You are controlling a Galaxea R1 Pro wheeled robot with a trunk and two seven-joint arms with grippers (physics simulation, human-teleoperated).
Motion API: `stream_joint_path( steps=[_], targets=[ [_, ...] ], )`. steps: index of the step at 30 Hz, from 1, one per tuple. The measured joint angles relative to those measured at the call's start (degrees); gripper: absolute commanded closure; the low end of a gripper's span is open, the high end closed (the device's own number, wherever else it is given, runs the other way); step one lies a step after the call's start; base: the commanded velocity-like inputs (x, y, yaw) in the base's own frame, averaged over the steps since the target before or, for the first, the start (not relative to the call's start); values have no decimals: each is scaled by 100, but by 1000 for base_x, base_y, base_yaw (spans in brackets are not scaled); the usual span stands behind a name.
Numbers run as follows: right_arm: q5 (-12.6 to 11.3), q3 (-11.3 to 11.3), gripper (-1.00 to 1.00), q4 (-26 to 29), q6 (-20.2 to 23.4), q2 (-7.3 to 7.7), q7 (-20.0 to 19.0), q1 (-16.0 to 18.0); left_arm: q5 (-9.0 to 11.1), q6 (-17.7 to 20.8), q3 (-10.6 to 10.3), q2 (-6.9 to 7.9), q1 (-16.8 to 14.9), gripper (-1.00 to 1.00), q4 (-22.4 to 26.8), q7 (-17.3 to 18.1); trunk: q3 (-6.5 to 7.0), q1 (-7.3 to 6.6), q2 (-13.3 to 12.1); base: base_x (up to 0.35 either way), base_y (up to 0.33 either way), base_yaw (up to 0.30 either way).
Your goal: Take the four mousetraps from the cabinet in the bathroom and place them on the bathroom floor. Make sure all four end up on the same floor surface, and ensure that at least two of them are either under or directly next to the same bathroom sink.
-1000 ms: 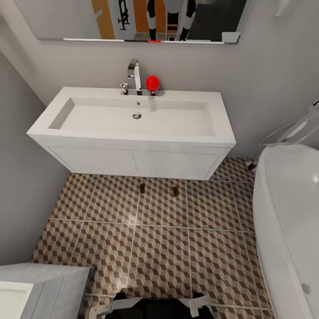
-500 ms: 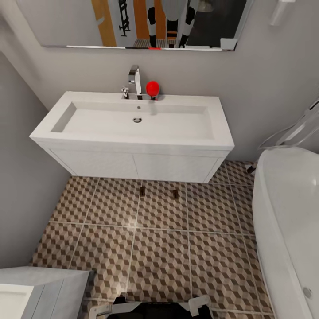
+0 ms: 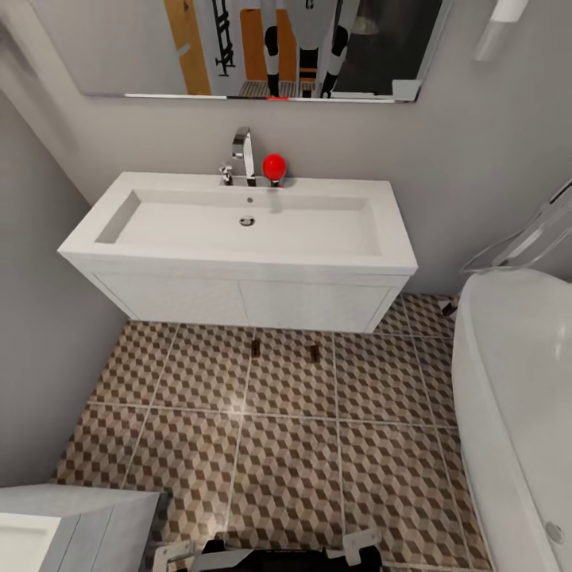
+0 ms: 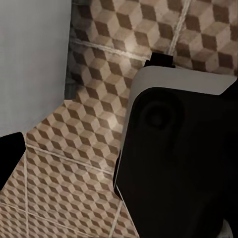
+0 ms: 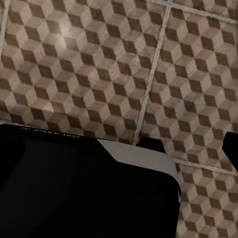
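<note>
Two mousetraps (image 3: pixel 257 348) (image 3: pixel 314 353) lie on the cube-patterned bathroom floor (image 3: pixel 286 469), side by side just in front of the white vanity. Above them is the sink (image 3: pixel 238 258) with its chrome tap (image 3: pixel 242 151) and red ball knob (image 3: pixel 274 166). The cabinet is in view. In the left wrist view my left gripper (image 4: pixel 119 158) hangs over the tiles, one dark fingertip (image 4: pixel 10 159) at the frame's edge and nothing between the fingers. My right gripper (image 5: pixel 119 148) does the same, with one fingertip (image 5: pixel 231 148) showing. Both look open and empty.
A white bathtub (image 3: pixel 516 381) fills the right side. A pale boxy fixture (image 3: pixel 71 524) stands at the lower left against the grey wall (image 3: pixel 40 318). My black base (image 3: pixel 278 556) shows at the bottom edge. A mirror (image 3: pixel 262 48) hangs over the sink.
The whole head view has shifted: the sink sits lower and slightly smaller in the picture, so the camera has moved. The two mousetraps stay where they lay.
</note>
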State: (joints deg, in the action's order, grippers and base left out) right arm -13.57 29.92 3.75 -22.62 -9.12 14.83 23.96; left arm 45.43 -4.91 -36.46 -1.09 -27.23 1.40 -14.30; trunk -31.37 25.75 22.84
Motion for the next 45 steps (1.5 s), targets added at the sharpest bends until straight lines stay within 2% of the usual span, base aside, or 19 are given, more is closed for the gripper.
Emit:
stream_joint_path(
  steps=[10, 17, 45],
  targets=[
    [0, 0, -100, 0, -24, -8, 23, -3, -2, -35, 8, 35, 0, -100, -15, 0, 92, 0, 0, 0, 0, 0],
    [-15, 0, -100, 2, -24, -21, 27, -4, -2, -34, 3, -1, 0, -100, -16, 0, 156, 0, 0, 0, 0, 0],
    [-25, -12, -100, 0, -13, -14, 1, -3, -12, -41, 2, 16, 0, -100, -8, 0, 403, 0, 0, 0, 0, 0]
  ],
)
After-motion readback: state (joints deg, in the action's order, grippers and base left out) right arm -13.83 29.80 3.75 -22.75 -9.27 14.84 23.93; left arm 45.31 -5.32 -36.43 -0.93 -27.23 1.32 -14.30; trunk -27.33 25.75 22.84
